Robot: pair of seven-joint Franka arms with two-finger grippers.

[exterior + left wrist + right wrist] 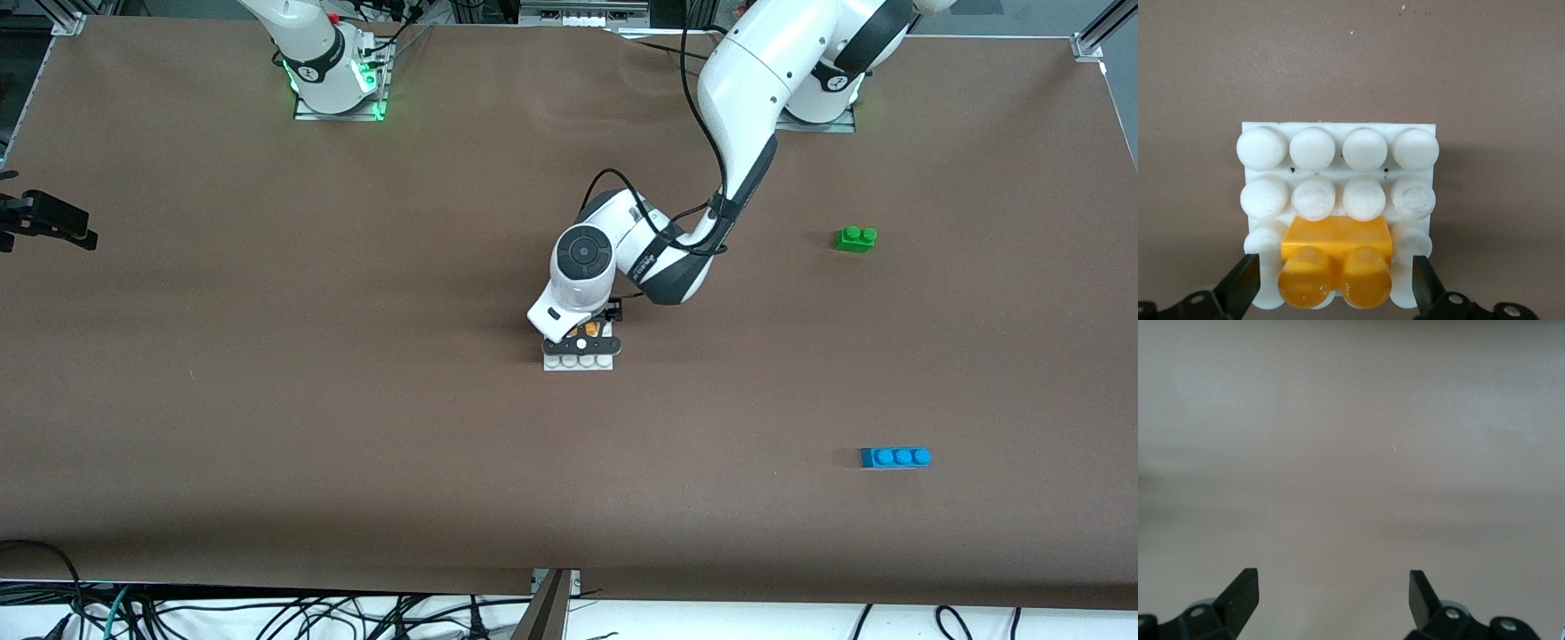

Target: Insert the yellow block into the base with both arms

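Note:
The yellow block (1337, 243) sits on the white base (1313, 148), pressed onto the middle studs of the row next to the base's edge row, with its two studs up. My left gripper (1336, 267) is open and straddles the block, and a gap shows between each finger and the block's sides. In the front view the left gripper (582, 342) hangs low over the base (580, 362) at the table's middle, and only a bit of the yellow block (591, 330) shows under the hand. My right gripper (1333, 577) is open over bare brown table, holding nothing.
A green two-stud brick (855, 238) lies toward the left arm's end of the table. A blue three-stud brick (895, 457) lies at that same end, nearer the front camera. A black device (49, 222) juts in at the right arm's end.

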